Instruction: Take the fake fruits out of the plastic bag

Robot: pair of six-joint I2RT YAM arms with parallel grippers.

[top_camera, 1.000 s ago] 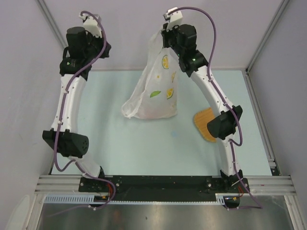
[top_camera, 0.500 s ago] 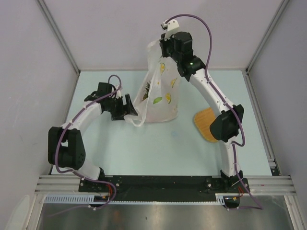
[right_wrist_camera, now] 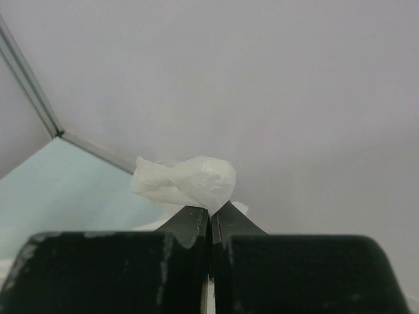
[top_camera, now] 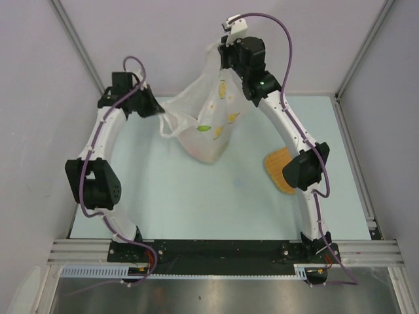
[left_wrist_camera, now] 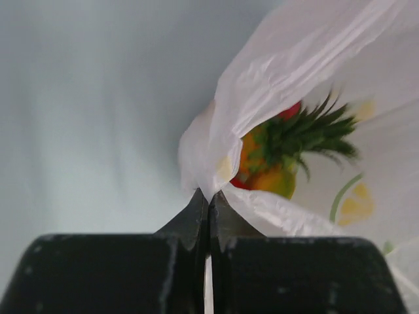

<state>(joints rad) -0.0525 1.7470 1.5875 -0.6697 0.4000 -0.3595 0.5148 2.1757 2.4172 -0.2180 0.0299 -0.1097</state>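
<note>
The translucent white plastic bag (top_camera: 206, 124) with printed lemons hangs in the air between my two grippers at the back of the table. My right gripper (top_camera: 221, 55) is shut on its top handle (right_wrist_camera: 190, 181) and holds it high. My left gripper (top_camera: 159, 112) is shut on the bag's lower left edge (left_wrist_camera: 216, 176) and holds that corner up. In the left wrist view the fake fruits show inside the bag: the pineapple (left_wrist_camera: 262, 160) with its green crown (left_wrist_camera: 308, 134), a red piece (left_wrist_camera: 291, 110) and a yellow-orange piece (left_wrist_camera: 275, 180).
A flat orange woven tray (top_camera: 278, 169) lies on the light blue table (top_camera: 196, 196) at the right, partly under my right arm. Grey walls stand close at the back and both sides.
My left arm came down from high up to the bag's lower left corner, shut on it, and lifted it up and to the left. The bag now hangs tilted, off the table.
</note>
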